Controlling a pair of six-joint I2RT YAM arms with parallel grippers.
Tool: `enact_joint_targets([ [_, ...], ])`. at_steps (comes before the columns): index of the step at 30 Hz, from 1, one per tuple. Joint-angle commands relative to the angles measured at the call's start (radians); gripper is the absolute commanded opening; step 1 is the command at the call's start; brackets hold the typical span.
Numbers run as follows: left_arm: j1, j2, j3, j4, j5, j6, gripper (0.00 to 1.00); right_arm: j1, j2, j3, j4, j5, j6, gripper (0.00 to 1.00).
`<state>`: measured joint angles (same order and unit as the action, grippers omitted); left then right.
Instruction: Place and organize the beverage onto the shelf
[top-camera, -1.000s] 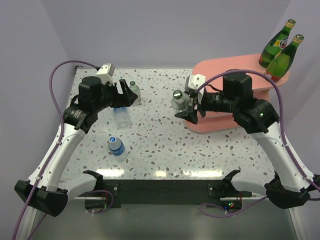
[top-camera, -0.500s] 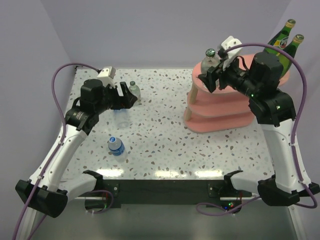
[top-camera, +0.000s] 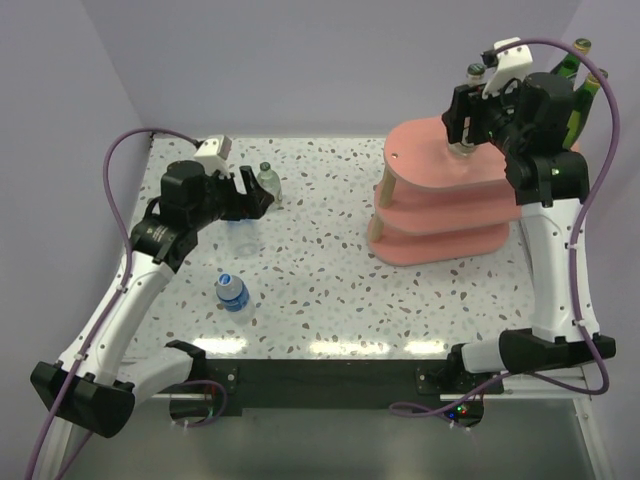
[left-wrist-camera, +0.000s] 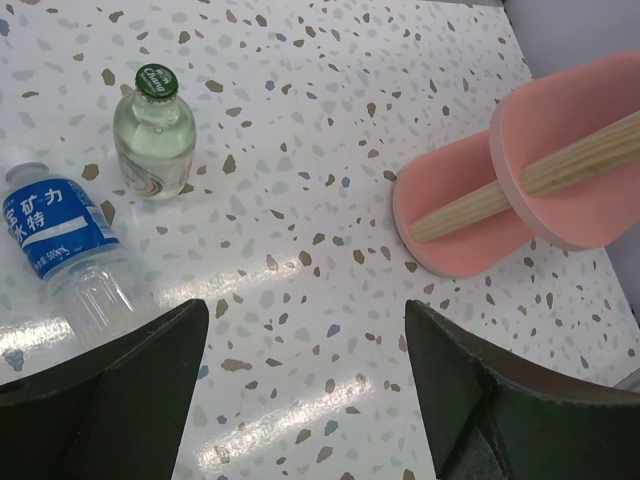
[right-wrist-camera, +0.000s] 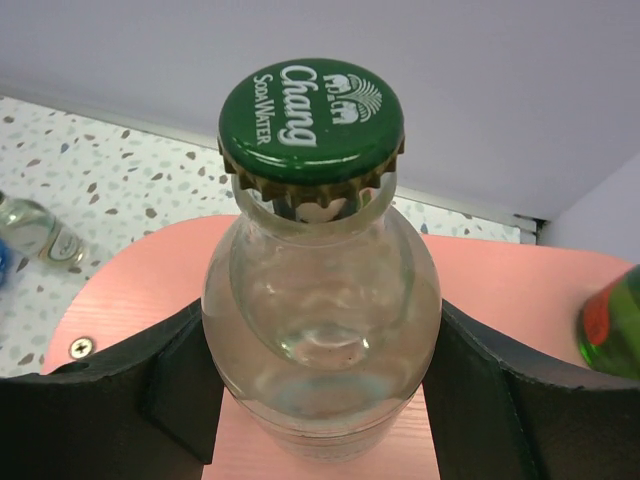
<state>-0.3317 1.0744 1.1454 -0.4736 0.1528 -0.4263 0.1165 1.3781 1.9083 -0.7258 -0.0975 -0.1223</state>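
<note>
My right gripper (top-camera: 470, 112) is shut on a clear green-capped bottle (right-wrist-camera: 320, 290), held upright over the top board of the pink shelf (top-camera: 420, 150). I cannot tell whether its base touches the board (right-wrist-camera: 130, 290). Two dark green bottles (top-camera: 575, 62) stand at the top board's far right, partly hidden by the right arm. My left gripper (left-wrist-camera: 305, 320) hangs open and empty over the table. A second clear green-capped bottle (left-wrist-camera: 153, 135) stands just beyond it, and a blue-labelled bottle (left-wrist-camera: 65, 245) lies beside that. Another blue-labelled bottle (top-camera: 232, 292) stands nearer the front.
The shelf's lower two boards (top-camera: 440, 240) jut toward the table's middle on wooden posts (left-wrist-camera: 520, 195). Walls close in the table at the back and on both sides. Purple cables (top-camera: 125, 150) loop over both arms.
The right arm has carried its bottle from beside the shelf to over the top board. The left arm has hardly moved.
</note>
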Motion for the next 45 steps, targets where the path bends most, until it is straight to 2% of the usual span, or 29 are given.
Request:
enact_joint_targets([
  [1,0.011,-0.021,-0.009,0.056,0.004,0.017,0.84,-0.054,-0.016,0.100,0.181,-0.002,0.062,0.00],
  [10,0.014,-0.018,-0.018,0.070,0.013,0.015,0.84,-0.113,0.030,0.083,0.267,-0.014,0.070,0.00],
  [20,0.016,-0.013,-0.021,0.076,0.014,0.015,0.84,-0.159,0.075,0.044,0.348,-0.044,0.093,0.09],
  [22,0.017,-0.011,-0.021,0.078,0.014,0.015,0.84,-0.159,0.076,0.037,0.350,-0.051,0.092,0.16],
  [25,0.017,-0.010,-0.021,0.078,0.014,0.017,0.84,-0.159,0.069,0.018,0.353,-0.062,0.087,0.20],
  [29,0.019,-0.010,-0.026,0.079,0.014,0.017,0.84,-0.159,0.050,-0.014,0.355,-0.071,0.082,0.31],
  [30,0.020,-0.010,-0.029,0.084,0.016,0.017,0.84,-0.159,0.049,-0.017,0.353,-0.071,0.082,0.34],
  [31,0.019,-0.008,-0.030,0.085,0.017,0.017,0.85,-0.159,0.047,-0.020,0.351,-0.071,0.079,0.42],
  [39,0.019,-0.021,-0.036,0.081,0.014,0.017,0.85,-0.159,0.026,-0.048,0.342,-0.076,0.081,0.59],
  [40,0.020,-0.021,-0.036,0.082,0.016,0.017,0.85,-0.159,0.024,-0.049,0.341,-0.076,0.079,0.65],
  [45,0.020,-0.019,-0.038,0.086,0.025,0.012,0.85,-0.159,0.006,-0.066,0.342,-0.077,0.081,0.78],
])
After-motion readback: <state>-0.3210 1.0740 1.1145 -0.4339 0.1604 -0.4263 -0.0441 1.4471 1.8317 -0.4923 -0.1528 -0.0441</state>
